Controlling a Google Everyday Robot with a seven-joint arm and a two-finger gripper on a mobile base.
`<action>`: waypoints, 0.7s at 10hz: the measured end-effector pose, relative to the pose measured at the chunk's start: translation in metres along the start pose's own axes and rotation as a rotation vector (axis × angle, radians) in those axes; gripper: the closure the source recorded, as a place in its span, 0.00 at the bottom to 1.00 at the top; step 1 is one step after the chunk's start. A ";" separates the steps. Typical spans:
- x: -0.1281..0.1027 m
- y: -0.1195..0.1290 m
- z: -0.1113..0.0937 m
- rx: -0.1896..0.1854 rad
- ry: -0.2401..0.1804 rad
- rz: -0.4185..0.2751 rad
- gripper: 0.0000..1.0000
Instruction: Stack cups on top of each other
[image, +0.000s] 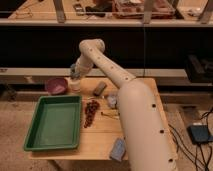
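Observation:
A cream-white cup (75, 85) stands at the back left of the wooden table (102, 137), just right of the purple bowl (56, 86). My gripper (75, 76) is directly above this cup, at the end of the arm reaching over from the right. A small light blue shape (73, 68) shows at the gripper; it looks like the light blue cup, being let go just over the cream one. I cannot tell whether the two cups touch. The orange bowl is not in view.
A green tray (31, 141) fills the table's left front. A bunch of dark grapes (91, 112), a brown object (100, 89), a grey object (112, 100), a banana (111, 115) and a grey-blue sponge (118, 149) lie to its right. A dark shelf runs behind.

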 end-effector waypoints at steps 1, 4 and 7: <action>0.000 0.000 0.000 -0.001 -0.002 -0.001 0.22; -0.001 -0.001 0.000 0.011 -0.015 0.006 0.20; 0.001 -0.004 -0.002 0.050 -0.034 0.034 0.20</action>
